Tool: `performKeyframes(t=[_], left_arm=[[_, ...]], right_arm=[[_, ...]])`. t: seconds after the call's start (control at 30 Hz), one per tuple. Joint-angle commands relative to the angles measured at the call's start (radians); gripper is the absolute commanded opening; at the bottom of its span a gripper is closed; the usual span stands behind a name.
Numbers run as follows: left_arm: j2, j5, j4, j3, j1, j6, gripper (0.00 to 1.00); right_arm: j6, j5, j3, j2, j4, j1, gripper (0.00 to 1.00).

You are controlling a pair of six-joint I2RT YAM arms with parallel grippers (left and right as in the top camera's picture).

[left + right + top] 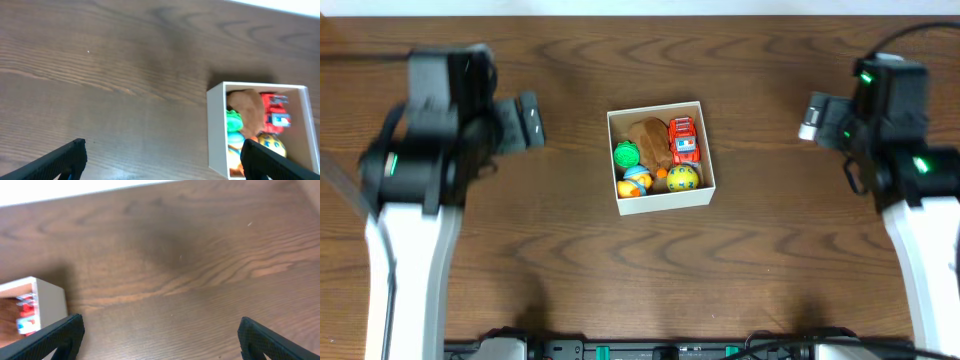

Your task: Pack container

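The container, a square white box with thin walls, stands at the table's middle. It holds a brown plush toy, a red toy truck, a green toy, a yellow ball and a blue-orange toy. It also shows in the left wrist view and the right wrist view. My left gripper is open and empty, left of the box. My right gripper is open and empty, right of the box. In the overhead view both sit raised, left gripper and right gripper.
The dark wooden table runs to a pale back edge. A black bar with cables lies along the front edge.
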Motion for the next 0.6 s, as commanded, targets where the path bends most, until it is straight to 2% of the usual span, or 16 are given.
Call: performKeyframes(t=[0.0,0.17,0.33,0.47,0.57], left_arm=[[-0.141,-0.009,0.015,-0.149,-0.001,0.003,0.98],[-0.387,-0.009,0.080,-0.400,-0.001,0.006,0.98],[-0.599,-0.009,0.061,-0.581,-0.001,0.006,0.98],[-0.733,-0.006,0.060,-0.651,-0.002,-0.026,0.98],[-0.779,-0.009,0.058,-0.662,-0.002,-0.032,0.98]], right_arm=[[0.050,0.029,-0.047,-0.119,-0.027,-0.001,0.99],[0.090,0.029,-0.202,-0.335,-0.063,-0.001,0.99],[0.182,0.055,-0.409,-0.606,-0.134,-0.001,0.99],[0.206,0.096,-0.511,-0.808,-0.184,-0.001,0.99],[0.222,0.098,-0.535,-0.898,-0.180,-0.002,0.99]])
